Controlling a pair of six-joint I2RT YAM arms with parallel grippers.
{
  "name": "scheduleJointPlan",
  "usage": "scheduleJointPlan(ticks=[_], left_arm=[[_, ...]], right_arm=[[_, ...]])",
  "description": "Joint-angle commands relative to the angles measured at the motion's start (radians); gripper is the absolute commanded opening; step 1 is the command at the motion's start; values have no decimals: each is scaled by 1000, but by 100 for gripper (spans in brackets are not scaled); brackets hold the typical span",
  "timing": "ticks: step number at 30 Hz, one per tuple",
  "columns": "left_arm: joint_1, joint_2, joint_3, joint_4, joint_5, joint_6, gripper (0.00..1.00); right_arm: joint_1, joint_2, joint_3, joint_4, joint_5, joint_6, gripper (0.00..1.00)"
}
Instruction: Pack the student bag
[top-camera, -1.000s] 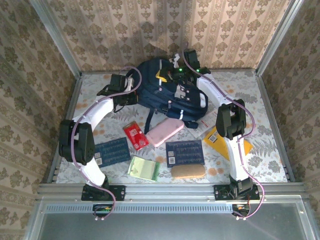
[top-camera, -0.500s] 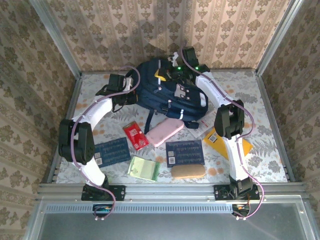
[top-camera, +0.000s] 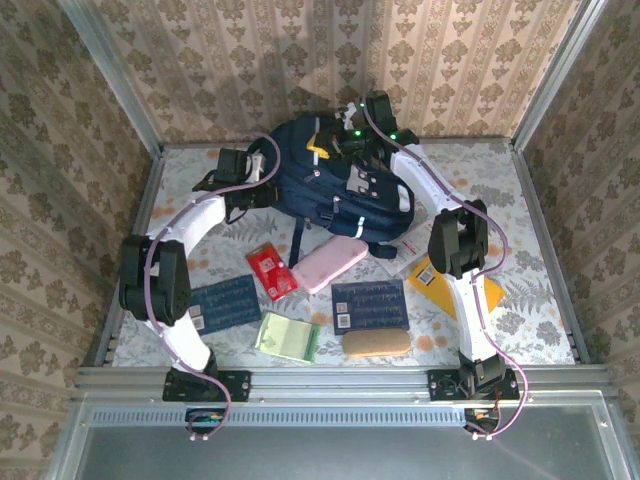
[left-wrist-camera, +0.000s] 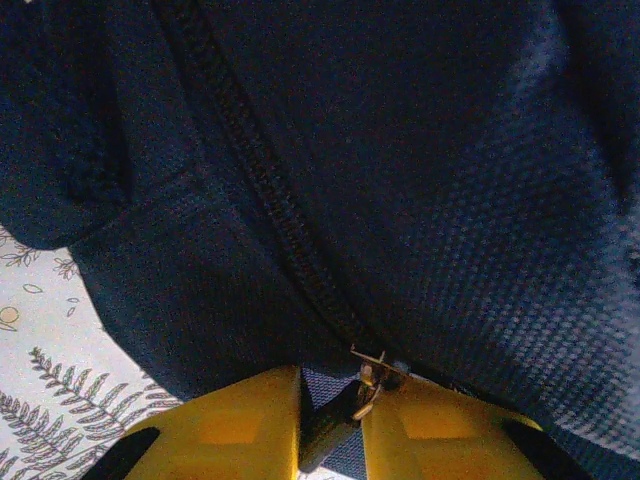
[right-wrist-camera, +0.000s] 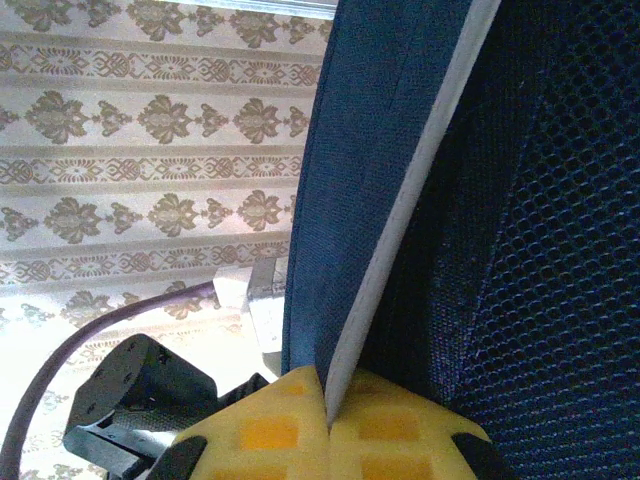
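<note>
While one bag (top-camera: 335, 185) lies at the far middle of the table (top-camera: 530, 250), the loose things lie nearer the arm bases: two navy booklets (top-camera: 225, 303) (top-camera: 370, 304), one red pack (top-camera: 271, 270), one pink case (top-camera: 329, 264), one green notebook (top-camera: 288, 337), one tan case (top-camera: 376, 342) and one yellow packet (top-camera: 440, 285) partly under the right arm.

Both arms reach forward and curve inward to the bag. The left gripper (top-camera: 262, 190) is at the bag's left side. Seen from its wrist, its yellow fingers (left-wrist-camera: 240, 420) stand a narrow gap apart with a zipper pull (left-wrist-camera: 365, 385) in the gap; whether they pinch it I cannot tell. The right gripper (top-camera: 350, 130) is at the bag's far top. In its wrist view the pads (right-wrist-camera: 270, 430) are pressed together on the bag's edge, where a white trim (right-wrist-camera: 400, 240) runs out from between them.

A leaf-and-flower print covers the table. Patterned beige wallpaper (top-camera: 200, 60) lines three walls, with metal posts in the corners and a metal rail along the near edge.
</note>
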Motion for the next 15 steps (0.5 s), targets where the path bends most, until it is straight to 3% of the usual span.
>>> scheduleJointPlan(ticks=[1, 5, 11, 15], left_arm=[[10, 15, -20, 15, -11, 1, 16], [11, 8, -25, 20, -4, -2, 2], [16, -25, -29, 16, 4, -1, 0], [13, -61, -45, 9, 20, -21, 0]], right_arm=[[10, -63, 41, 143, -100, 36, 0], [7, -63, 40, 100, -86, -8, 0], [3, -51, 65, -76, -10, -158, 0], [4, -20, 120, -243, 91, -276, 21]])
